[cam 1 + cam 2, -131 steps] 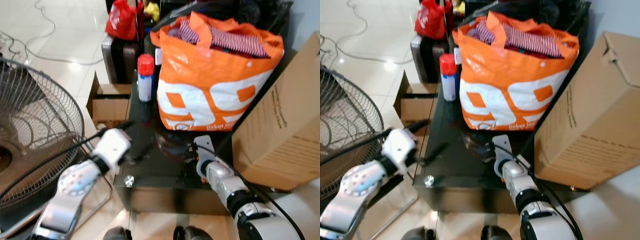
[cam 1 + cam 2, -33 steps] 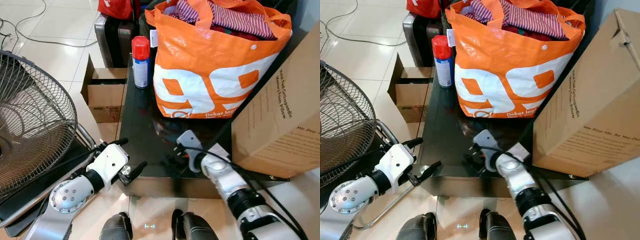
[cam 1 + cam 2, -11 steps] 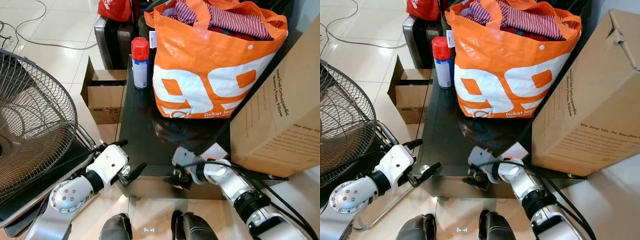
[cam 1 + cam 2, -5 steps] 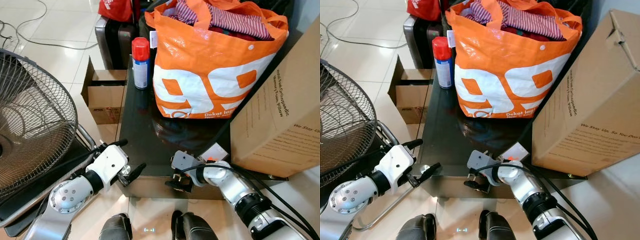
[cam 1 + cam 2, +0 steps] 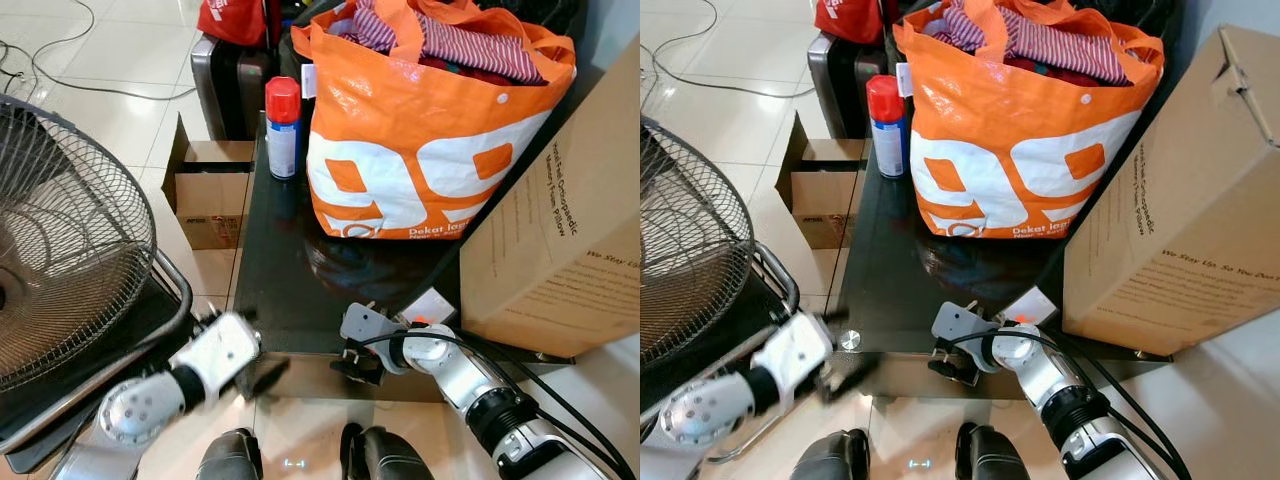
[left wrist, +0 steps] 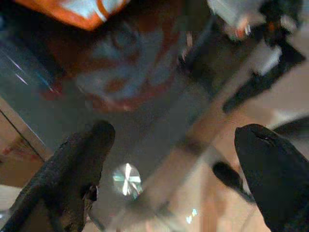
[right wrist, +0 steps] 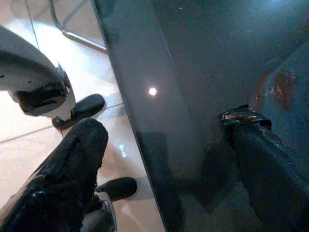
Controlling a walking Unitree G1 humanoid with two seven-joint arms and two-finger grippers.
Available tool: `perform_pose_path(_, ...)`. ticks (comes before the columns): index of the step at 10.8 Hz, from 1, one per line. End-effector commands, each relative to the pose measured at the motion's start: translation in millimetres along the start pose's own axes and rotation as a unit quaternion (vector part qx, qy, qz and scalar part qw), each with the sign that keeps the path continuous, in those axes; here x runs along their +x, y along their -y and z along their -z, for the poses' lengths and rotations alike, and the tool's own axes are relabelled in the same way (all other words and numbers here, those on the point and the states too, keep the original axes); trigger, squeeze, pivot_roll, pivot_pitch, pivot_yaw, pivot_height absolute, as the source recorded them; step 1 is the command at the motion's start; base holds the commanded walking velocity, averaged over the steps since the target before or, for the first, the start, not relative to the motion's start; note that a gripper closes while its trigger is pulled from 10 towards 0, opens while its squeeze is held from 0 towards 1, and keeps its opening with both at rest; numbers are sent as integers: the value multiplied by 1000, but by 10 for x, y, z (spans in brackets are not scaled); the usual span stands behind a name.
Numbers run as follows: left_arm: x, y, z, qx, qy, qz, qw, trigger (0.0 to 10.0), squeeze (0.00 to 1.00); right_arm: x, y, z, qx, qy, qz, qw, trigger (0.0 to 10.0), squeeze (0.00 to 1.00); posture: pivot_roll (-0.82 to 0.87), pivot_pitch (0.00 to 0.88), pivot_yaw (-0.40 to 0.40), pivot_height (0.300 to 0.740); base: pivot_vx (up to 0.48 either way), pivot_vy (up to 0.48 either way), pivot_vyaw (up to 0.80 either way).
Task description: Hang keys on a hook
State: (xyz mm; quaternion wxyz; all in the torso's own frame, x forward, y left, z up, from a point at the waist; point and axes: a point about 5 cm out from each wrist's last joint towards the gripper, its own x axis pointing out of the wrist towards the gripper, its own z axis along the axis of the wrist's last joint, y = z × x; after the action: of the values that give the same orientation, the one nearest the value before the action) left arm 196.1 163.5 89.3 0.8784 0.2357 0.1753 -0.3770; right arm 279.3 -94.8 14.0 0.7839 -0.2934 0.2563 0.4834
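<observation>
- Left eye view: the right hand (image 5: 350, 362) sits at the near edge of the dark glass tabletop (image 5: 285, 270), its fingers spread with one over the glass and one below the rim. I cannot make out any keys or a hook here, so I judge the step to be the pickup at the table edge, not the hanging. The left hand (image 5: 262, 375) hangs blurred just off the near left corner of the tabletop, above the pale tiled floor (image 5: 120, 80).
- Right eye view: an orange bag (image 5: 1015, 150) stuffed with striped clothes stands at the back of the tabletop, and a spray can (image 5: 886, 125) with a red cap stands just beside it on the left. A big cardboard box (image 5: 1180, 210) leans at the right, a fan (image 5: 685, 270) with a wire guard stands at the left, and a small open carton (image 5: 820, 200) sits on the floor between them.
- Left wrist view: the left hand's two fingers (image 6: 72, 179) are spread wide, nothing between them, with the glass corner and its round metal fitting (image 6: 126, 178) beyond.
- Right wrist view: the right hand's fingers (image 7: 63, 174) are spread across the tabletop's edge, holding nothing that I can see. The next move, as I judge it, calls for finding the keys on or near this edge and pinching them before looking for a hook.
</observation>
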Motion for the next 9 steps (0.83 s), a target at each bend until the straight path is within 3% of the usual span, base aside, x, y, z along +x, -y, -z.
perform_pose_path(1,-5,45,38,-2,-18,11,1000,10000,0,14,-104,104,-1,-23,-19,1000,5098,0,79,182,-73,740,0,0,0)
perform_pose_path(2,0,32,38,-5,-20,3,1000,10000,0,14,-115,105,-2,-23,-23,999,3216,0,80,180,-74,740,0,0,0)
perform_pose_path(3,19,14,29,-7,-19,-3,1000,10000,0,15,-117,98,-4,-22,-24,999,0,0,80,178,-73,740,0,0,0)
perform_pose_path(9,78,8,14,-8,-20,-5,1000,10000,0,18,-85,61,-13,-12,-15,1000,0,0,78,180,-76,740,0,0,0)
